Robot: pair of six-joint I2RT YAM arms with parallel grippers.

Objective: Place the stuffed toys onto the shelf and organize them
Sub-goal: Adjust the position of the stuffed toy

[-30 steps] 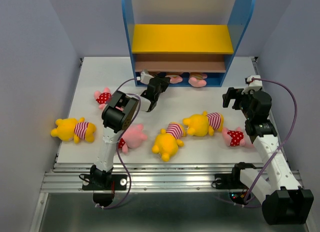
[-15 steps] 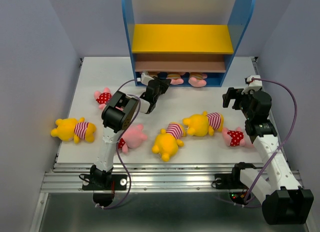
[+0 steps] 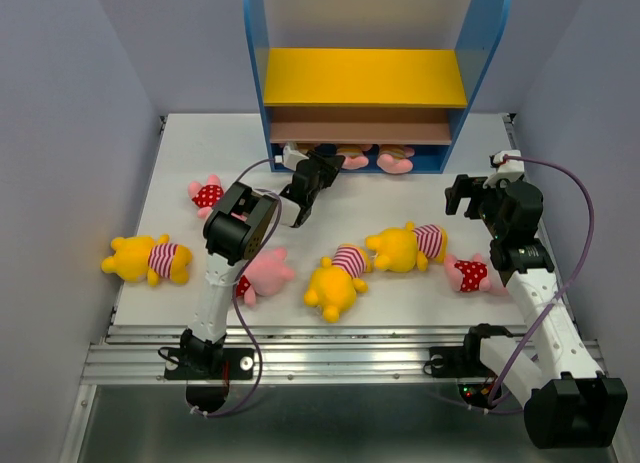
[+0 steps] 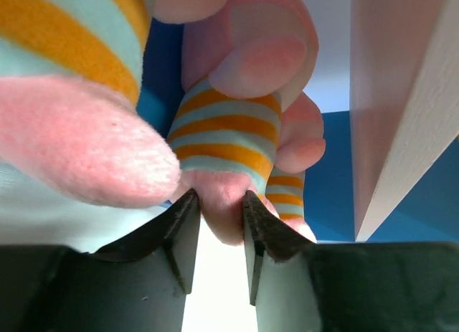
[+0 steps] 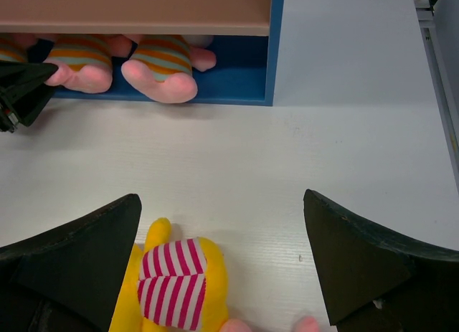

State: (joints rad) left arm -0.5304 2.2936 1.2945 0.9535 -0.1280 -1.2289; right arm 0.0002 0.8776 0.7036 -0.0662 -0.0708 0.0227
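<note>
blue side panels frame the shelf at the back of the top view, with a yellow board over a brown one over a blue base. the left arm stretches forward, elbow up and wrist low, and the left gripper is poked into the base tier beside the striped pigs. the right arm stands bent, with the right gripper above the white table. plush lies loose there: the left bear, mid bear, right bear, two dotted pigs and a pink pig half under the left arm. against a second ago the left gripper sits a touch nearer the shelf, and the middle striped pig has shifted a little to the right.

left wrist: the black fingers stand a little apart with a fuzzy pink foot wedged between the tips, touching both. i cannot tell if they squeeze it. orange-and-pale striped shirts crowd above, blue shelf wall behind.

right wrist: the jaws are spread wide on nothing, with the right bear's red-striped shirt between them below. three striped pigs lie feet-out in the base tier.
</note>
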